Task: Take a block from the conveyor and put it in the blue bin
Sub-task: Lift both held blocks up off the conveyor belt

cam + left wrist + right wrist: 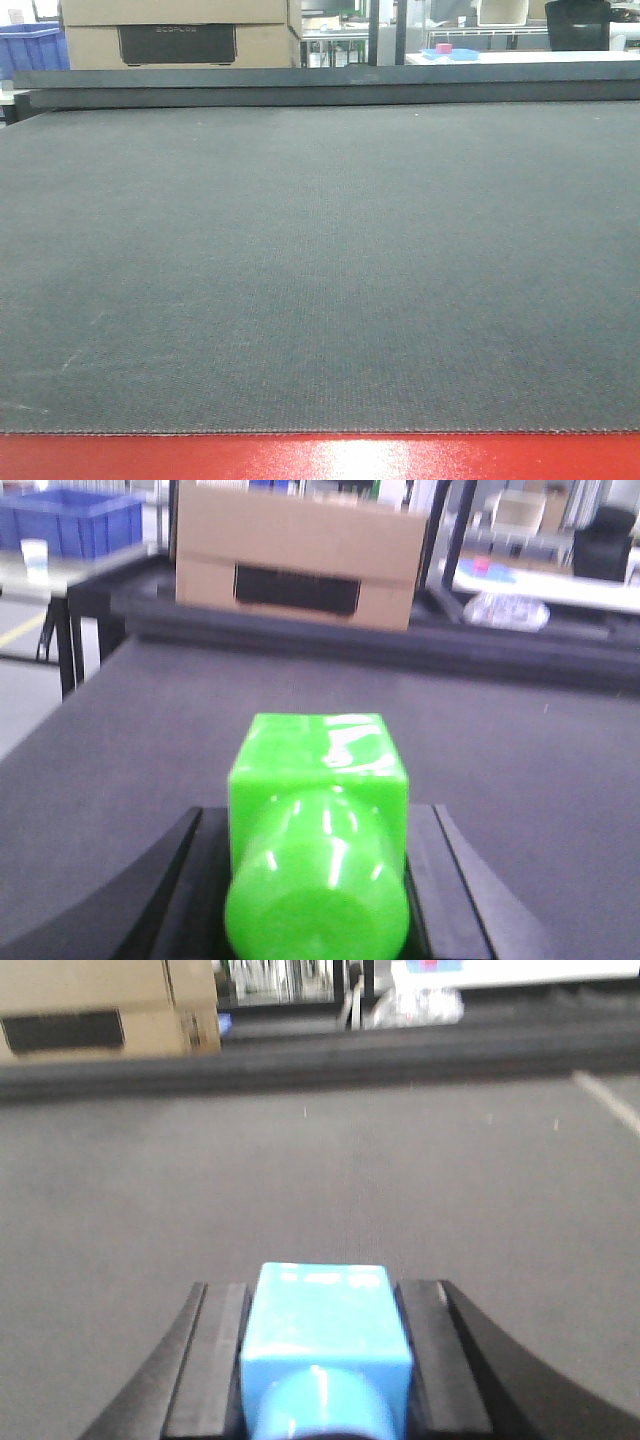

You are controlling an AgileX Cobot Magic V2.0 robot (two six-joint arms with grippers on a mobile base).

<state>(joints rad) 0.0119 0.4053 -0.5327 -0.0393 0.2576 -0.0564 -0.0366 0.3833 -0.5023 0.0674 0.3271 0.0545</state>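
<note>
The conveyor (320,250) is a wide dark grey-green woven belt with a glossy red frame edge (320,458); nothing lies on it in the front view, and no gripper shows there. In the right wrist view my right gripper (322,1290) is shut on the bright blue block (325,1325), held between its black fingers (215,1360) above the belt (320,1180). In the left wrist view my left gripper (318,815) is shut on a glossy green block (318,780) above the belt (500,740). The blue bin (30,45) stands far back left, and also shows in the left wrist view (70,520).
A raised dark rail (320,85) runs along the belt's far edge. A cardboard box (180,30) stands behind it, also in the left wrist view (300,555). A pink block on a blue tray (445,50) sits on a white table at the back right.
</note>
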